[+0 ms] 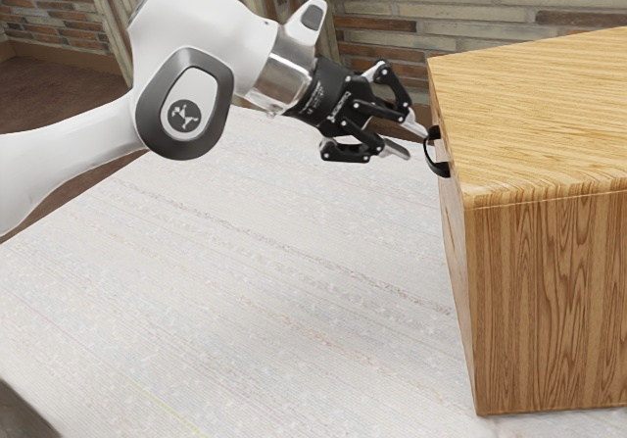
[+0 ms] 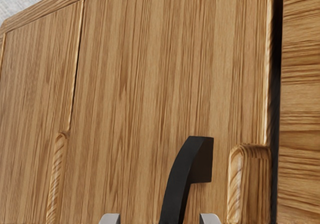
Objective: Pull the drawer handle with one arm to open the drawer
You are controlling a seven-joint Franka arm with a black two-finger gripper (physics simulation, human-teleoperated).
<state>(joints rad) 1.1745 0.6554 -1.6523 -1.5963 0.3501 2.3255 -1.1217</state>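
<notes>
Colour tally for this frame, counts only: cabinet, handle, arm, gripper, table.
Wood-brown: 1, cabinet
Black: 2, drawer handle, gripper
White: 1, arm
Pale grey: 1, table
Total: 5

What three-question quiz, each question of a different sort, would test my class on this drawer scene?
1. True or false: the handle is white.
2. The cabinet looks made of: A metal, B wood, C glass.
3. Fill the gap: in the wrist view, the handle stands ____ the fingertips of the open pincer.

Key: 1 false (it is black); 2 B; 3 between.
</notes>
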